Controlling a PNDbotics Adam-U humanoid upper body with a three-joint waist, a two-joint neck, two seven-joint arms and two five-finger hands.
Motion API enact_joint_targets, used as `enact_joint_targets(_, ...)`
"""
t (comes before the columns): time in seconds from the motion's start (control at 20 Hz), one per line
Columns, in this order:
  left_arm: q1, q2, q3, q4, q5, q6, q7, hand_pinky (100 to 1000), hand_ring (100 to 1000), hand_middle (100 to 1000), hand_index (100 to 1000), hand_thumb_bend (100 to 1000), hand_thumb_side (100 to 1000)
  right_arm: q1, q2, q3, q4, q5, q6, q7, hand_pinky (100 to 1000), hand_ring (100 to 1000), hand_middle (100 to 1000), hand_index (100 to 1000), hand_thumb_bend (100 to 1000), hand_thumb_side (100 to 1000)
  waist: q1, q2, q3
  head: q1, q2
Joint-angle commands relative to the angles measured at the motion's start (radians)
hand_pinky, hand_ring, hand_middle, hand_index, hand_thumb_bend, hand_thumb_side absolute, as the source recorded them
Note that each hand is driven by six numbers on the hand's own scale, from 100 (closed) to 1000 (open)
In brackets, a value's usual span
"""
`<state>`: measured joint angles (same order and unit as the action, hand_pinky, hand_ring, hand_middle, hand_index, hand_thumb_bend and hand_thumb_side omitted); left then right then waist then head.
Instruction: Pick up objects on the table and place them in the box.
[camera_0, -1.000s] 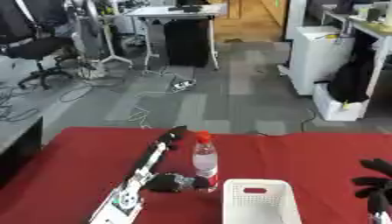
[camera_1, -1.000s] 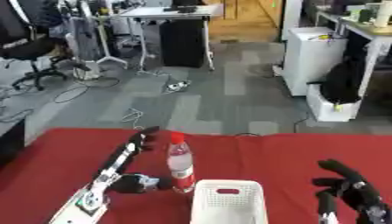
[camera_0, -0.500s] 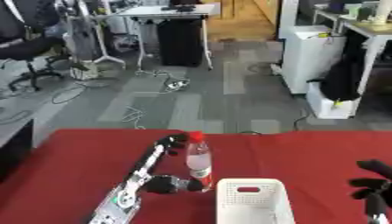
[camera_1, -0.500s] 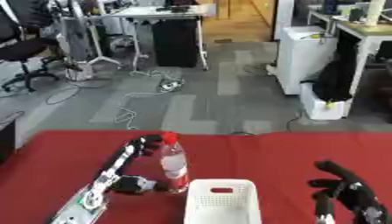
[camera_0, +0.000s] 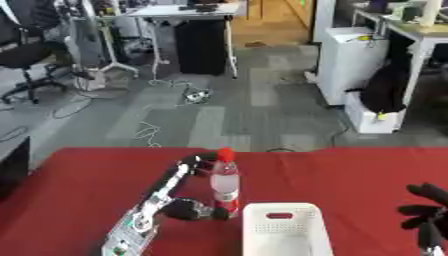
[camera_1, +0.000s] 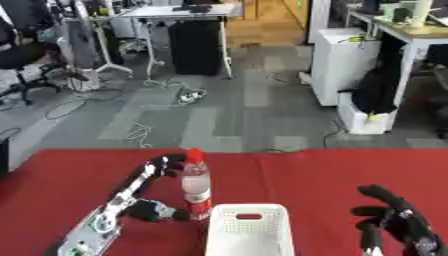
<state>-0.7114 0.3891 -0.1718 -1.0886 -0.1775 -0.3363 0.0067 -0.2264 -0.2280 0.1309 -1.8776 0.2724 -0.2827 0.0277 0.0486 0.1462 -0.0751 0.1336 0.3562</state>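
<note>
A clear water bottle (camera_0: 224, 186) with a red cap and red label stands upright on the red table (camera_0: 350, 175). Just right of it, near the front edge, sits a white slotted box (camera_1: 271, 212); what shows of its inside holds nothing. My left hand (camera_0: 166, 189) lies open on the table left of the bottle. Its fingers curl right toward the bottle's neck, and the black thumb (camera_0: 189, 210) sits by the bottle's base. My right hand (camera_1: 398, 220) rests open at the lower right, fingers up, well apart from the box.
The table's far edge (camera_0: 289, 149) runs across the middle of the view. Beyond it lies grey office floor with loose cables (camera_0: 194, 95), desks, chairs and a white cabinet (camera_0: 354, 55). Bare red cloth lies between the box and my right hand.
The whole picture has shifted slightly, so the camera has moved. The bottle, the box and my right hand keep their places relative to each other, but my left hand has moved closer to the bottle.
</note>
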Motion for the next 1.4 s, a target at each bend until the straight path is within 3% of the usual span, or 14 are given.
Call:
enact_joint_targets(0.05, -0.031, 0.033, 0.008, -0.001, -0.011, -0.004, -0.013, 745, 802, 800, 904, 987, 554, -0.014, -0.003, -0.001, -0.014, -0.008, -0.003, 0.004, 587, 691, 832, 933, 100, 494, 0.002, -0.012, -0.004, 0.013, -0.016)
enact_joint_targets(0.55, -0.048, 0.058, 0.017, 0.030, -0.039, 0.002, -0.013, 745, 804, 802, 906, 980, 575, -0.010, -0.002, 0.001, -0.012, -0.012, -0.001, 0.006, 587, 691, 831, 933, 100, 496, 0.003, -0.013, 0.001, 0.026, -0.032)
enact_joint_targets(1.4, -0.153, 0.032, 0.067, 0.251, -0.055, -0.018, 0.023, 745, 807, 806, 908, 977, 591, -0.017, 0.004, 0.015, -0.008, -0.028, -0.008, 0.028, 587, 692, 832, 934, 100, 503, 0.002, -0.004, -0.029, 0.062, -0.078)
